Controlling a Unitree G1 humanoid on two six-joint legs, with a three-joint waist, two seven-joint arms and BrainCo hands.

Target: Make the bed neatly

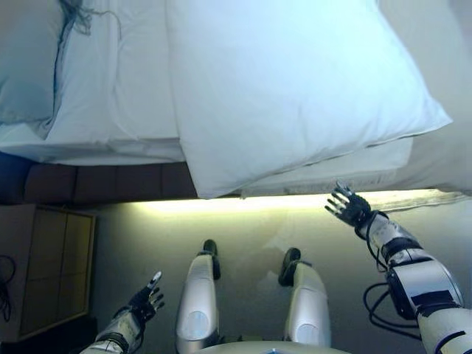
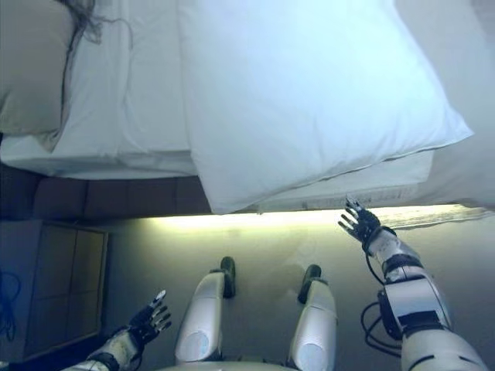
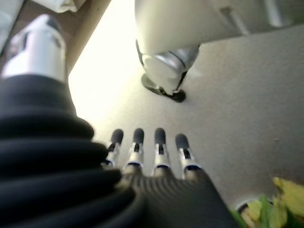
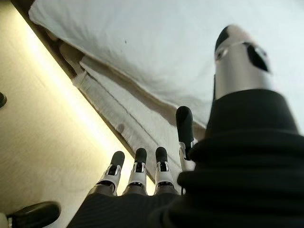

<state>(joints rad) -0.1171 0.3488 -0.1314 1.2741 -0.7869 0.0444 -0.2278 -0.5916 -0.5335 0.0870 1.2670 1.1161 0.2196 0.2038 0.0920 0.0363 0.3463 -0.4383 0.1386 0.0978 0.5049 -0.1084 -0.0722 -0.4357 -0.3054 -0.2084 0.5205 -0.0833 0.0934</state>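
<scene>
A large white pillow (image 1: 295,88) lies on the white bed (image 1: 110,110), one corner hanging over the near edge. A second pillow (image 1: 26,63) lies at the far left. My right hand (image 1: 348,206) is open and empty, raised just below the bed's near edge under the big pillow's right part; its own wrist view shows straight fingers (image 4: 137,171) close to the folded sheet edge (image 4: 109,104). My left hand (image 1: 146,299) is open and empty, low by my left side above the floor, its fingers (image 3: 147,147) relaxed.
A dark bed base (image 1: 96,183) runs under the mattress at the left, with a lit strip (image 1: 258,200) along the floor edge. A wooden nightstand (image 1: 44,269) stands at the left. Grey carpet (image 1: 243,228) lies before the bed.
</scene>
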